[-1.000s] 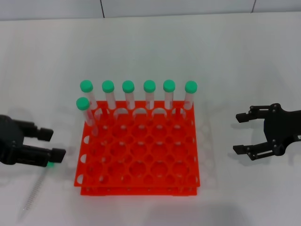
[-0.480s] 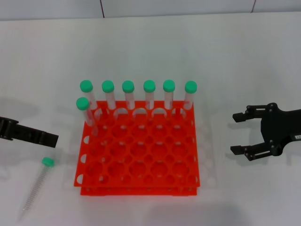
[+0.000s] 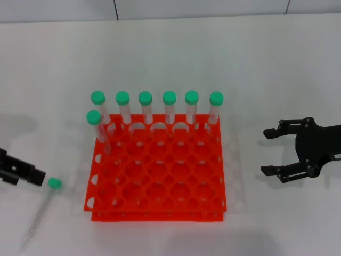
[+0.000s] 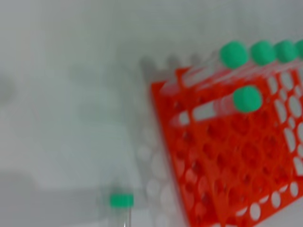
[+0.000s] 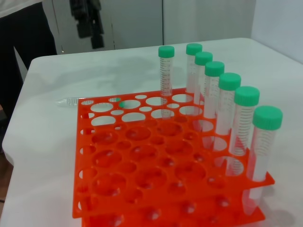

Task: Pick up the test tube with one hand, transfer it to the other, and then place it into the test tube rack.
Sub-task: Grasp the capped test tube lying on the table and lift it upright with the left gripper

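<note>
Two black two-fingered grippers flank the work in the head view. The right gripper (image 3: 270,151), the one with a small white label on its body, hangs to the right of the rack with its thin jaws spread wide and nothing between them. The left gripper (image 3: 24,174) shows only as a black tip at the left edge of the table, and whether its jaws are parted or closed cannot be told; it holds nothing visible. Just beside that tip lies the slender clear plastic test tube with a round green cap (image 3: 42,208), flat on the white table (image 3: 213,48), cap toward the gripper and body slanting away toward the robot, apart from the rack. The bright orange-red two-tier plastic test tube rack (image 3: 157,176) stands at the centre, with seven identical green-capped tubes (image 3: 169,106) upright: six along the far row and one in the next row at the left corner.
</note>
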Motion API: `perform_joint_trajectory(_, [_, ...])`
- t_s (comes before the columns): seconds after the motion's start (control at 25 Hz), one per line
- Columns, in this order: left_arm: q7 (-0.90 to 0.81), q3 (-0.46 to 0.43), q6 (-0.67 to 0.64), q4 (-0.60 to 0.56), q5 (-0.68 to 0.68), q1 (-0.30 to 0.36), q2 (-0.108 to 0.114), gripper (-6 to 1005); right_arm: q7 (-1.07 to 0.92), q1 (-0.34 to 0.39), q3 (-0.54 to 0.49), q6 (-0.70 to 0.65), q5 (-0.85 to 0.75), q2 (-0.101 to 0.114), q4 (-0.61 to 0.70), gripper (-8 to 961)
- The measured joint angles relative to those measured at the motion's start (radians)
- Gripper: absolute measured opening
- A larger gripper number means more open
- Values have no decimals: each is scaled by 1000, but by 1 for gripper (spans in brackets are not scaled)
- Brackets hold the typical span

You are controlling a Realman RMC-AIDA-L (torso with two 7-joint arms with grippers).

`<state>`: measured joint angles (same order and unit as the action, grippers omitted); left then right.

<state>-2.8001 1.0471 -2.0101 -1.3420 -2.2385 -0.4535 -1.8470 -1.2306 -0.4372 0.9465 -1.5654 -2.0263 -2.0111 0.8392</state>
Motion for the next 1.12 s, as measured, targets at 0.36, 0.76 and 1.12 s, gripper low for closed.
perform_joint_trajectory(0.36, [-26,49,-6,87,-96,-69,10,688,3,-4,1,1,0,0,-9,839])
perform_joint_trajectory(0.76, [-14,150,-2,187,-218,-132,-20,670,4,-5,2,2,2,-2,-11,839])
perform_joint_trajectory(1.12, [6,151,4,210,-324,-145,-60,653,5,-5,2,2,3,-3,-12,839])
